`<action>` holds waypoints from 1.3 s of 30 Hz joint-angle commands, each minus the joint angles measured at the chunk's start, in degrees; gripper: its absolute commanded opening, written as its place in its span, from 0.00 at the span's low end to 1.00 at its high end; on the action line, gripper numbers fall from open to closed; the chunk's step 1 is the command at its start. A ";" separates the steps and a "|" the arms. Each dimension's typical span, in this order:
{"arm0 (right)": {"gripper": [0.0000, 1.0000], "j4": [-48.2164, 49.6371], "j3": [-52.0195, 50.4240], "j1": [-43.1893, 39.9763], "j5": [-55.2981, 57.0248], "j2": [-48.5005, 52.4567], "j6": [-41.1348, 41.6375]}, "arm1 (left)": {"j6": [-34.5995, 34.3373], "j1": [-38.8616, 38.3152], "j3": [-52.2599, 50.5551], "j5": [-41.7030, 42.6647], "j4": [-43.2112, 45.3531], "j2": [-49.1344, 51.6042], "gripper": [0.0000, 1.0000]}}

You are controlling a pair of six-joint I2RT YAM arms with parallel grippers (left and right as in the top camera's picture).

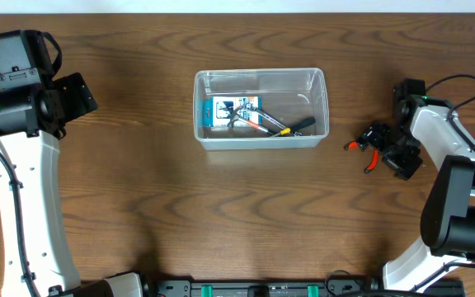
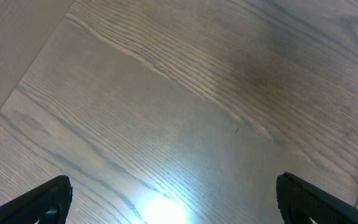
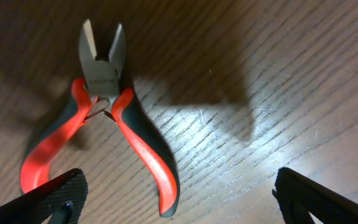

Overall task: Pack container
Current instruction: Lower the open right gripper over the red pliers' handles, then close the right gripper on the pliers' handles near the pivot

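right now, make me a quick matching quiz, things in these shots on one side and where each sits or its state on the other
1 container
2 blue-and-white box
3 red-handled cutters
4 left gripper

a open, nothing between its fingers
b lying on the table, outside the container
c inside the container
d middle of the table

Pairs: 1-d, 2-c, 3-b, 4-a

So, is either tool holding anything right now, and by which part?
Nothing is held. The right tool stands open over the red-handled cutters, which lie free on the table; the left tool is open above bare wood.
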 commanded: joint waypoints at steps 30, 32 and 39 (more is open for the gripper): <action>0.99 5.03 -2.45 -1.27 -0.92 0.74 -3.28 | 0.94 0.24 0.11 -0.90 0.04 0.11 0.98; 0.99 4.83 -2.51 -1.22 -0.87 0.74 -3.28 | 0.94 0.24 0.11 -0.90 0.04 0.11 0.98; 0.99 5.75 -3.82 -1.25 -0.83 0.74 -3.34 | 0.94 0.24 0.11 -0.90 0.04 0.11 0.98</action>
